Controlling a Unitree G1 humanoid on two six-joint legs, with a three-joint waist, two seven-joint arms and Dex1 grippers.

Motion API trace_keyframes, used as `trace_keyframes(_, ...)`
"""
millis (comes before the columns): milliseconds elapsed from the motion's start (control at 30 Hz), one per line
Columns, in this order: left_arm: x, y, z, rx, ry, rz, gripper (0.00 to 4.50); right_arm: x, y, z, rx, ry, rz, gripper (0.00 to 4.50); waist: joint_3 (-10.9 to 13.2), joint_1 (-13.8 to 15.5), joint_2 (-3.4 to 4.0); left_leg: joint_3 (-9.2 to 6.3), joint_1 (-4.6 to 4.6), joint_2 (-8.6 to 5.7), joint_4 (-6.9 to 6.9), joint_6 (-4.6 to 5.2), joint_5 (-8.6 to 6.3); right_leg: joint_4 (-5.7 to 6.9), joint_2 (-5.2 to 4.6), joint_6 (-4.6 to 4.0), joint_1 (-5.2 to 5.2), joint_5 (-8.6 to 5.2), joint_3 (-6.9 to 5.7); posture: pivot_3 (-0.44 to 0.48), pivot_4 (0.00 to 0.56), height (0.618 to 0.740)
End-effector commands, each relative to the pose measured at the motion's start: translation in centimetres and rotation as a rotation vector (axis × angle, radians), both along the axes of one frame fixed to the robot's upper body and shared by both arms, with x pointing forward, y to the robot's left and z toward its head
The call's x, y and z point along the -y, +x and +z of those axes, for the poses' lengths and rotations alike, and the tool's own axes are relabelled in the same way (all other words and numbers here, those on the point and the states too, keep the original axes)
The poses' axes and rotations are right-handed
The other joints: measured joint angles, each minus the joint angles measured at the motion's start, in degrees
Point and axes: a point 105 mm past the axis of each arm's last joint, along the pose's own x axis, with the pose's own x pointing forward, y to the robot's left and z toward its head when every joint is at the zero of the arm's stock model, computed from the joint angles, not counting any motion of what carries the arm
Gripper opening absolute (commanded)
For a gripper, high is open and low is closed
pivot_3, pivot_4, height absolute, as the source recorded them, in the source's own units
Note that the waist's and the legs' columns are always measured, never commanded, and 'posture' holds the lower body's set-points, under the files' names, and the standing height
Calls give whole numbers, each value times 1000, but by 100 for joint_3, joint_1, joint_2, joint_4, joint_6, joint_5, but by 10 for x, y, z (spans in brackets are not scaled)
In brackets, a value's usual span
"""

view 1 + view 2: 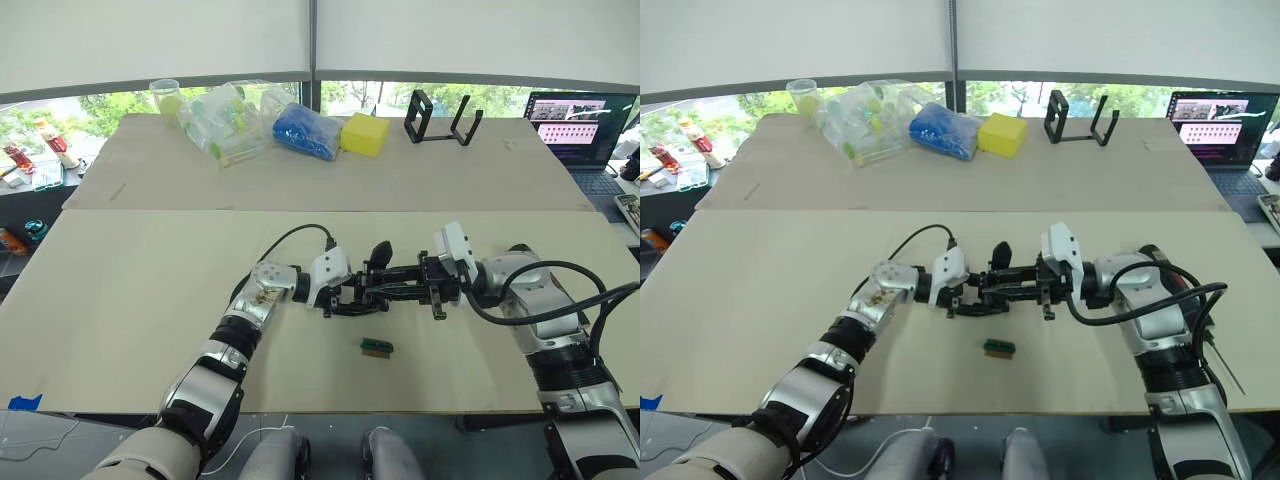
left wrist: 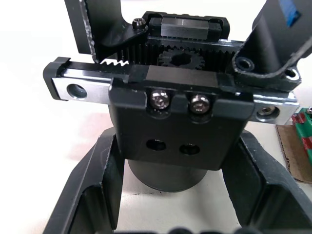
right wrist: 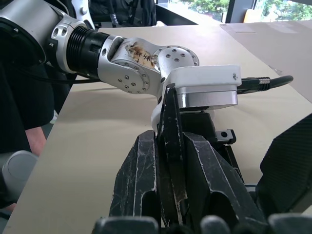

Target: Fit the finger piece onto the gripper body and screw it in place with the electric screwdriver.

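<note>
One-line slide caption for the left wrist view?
Left gripper cradles the gripper body, two screws and gear rack facing the camera.

My head stereo pair looks forward and down over the table, sharing nearly all of it; my wrist cameras sit very close against the gripper body, facing one another.

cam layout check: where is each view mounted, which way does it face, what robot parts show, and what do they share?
Left and right eye: head-mounted, looking forward and down over the table; both arms show, meeting at the gripper body.
Left wrist: on the left arm, looking along its jaws, which straddle the gripper body.
Right wrist: on the right arm, facing the left arm; the right gripper clamps a black piece.
Shared: the gripper body.
</note>
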Motion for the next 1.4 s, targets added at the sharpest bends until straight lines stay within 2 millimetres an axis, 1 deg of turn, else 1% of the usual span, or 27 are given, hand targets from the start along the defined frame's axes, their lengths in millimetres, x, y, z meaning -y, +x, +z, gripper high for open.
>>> trace_keyframes(33,-7,-1,5,11,4,-28,2298,16,1,-34,-134,-137,-69,311,0,0,0,0,0,0,0,0,0,-1,0,0,0,0,0,0,150,740)
trace_keyframes(67,-7,-1,5,11,3,-25,2298,14,1,-35,-150,-145,-72,310,0,0,0,0,0,0,0,0,0,-1,0,0,0,0,0,0,150,740)
trace_keyframes(167,-6,2,7,10,-3,-15,2298,12,-2,-47,-208,-215,-79,311,-3,-1,-1,0,1,1,-1,0,0,-1,0,0,0,0,0,0,150,740)
trace_keyframes(300,-5,1,7,10,-7,-15,2298,13,-4,-50,-247,-226,-86,311,-16,-1,-10,0,4,3,-2,-1,-1,-3,-1,0,3,0,0,0,150,740)
trace_keyframes(467,-7,2,7,10,-8,-9,2298,26,3,-51,-229,-222,-152,311,-22,0,-13,0,5,3,-6,-1,-1,-4,-2,0,3,0,1,0,150,740)
trace_keyframes(533,-7,1,7,9,-8,-8,2298,33,3,-53,-231,-220,-169,311,-25,0,-17,-1,5,3,-6,-1,-1,-5,-1,0,3,0,1,0,150,740)
trace_keyframes(633,-7,1,7,9,-9,-8,2298,37,1,-56,-233,-234,-174,311,-29,0,-19,-1,6,3,-6,-1,-1,-5,-2,0,4,0,1,0,150,740)
trace_keyframes(800,-5,2,8,8,-11,-8,2298,30,2,-59,-242,-250,-172,310,-39,0,-27,-1,10,3,-8,-1,-1,-6,-2,0,7,0,2,0,150,740)
trace_keyframes(900,-5,3,9,10,-12,-8,2298,26,-3,-64,-259,-301,-148,311,-51,0,-33,0,13,4,-12,-1,-1,-6,-4,0,8,0,2,0,150,740)
trace_keyframes(1033,-5,4,10,12,-12,-6,2298,21,-8,-64,-312,-325,-134,311,-70,0,-39,-1,15,4,-18,-2,-2,-8,-8,0,7,0,3,0,150,740)
trace_keyframes(1200,-4,3,10,12,-15,-7,2298,27,-6,-73,-352,-389,-183,311,-94,0,-57,-1,19,6,-27,-3,-3,-11,-17,0,8,0,5,0,150,740)
trace_keyframes(1400,-5,4,10,12,-14,-3,2298,32,1,-69,-348,-341,-261,310,-120,0,-58,-1,25,6,-32,-2,-4,-14,-19,0,11,0,7,0,150,740)
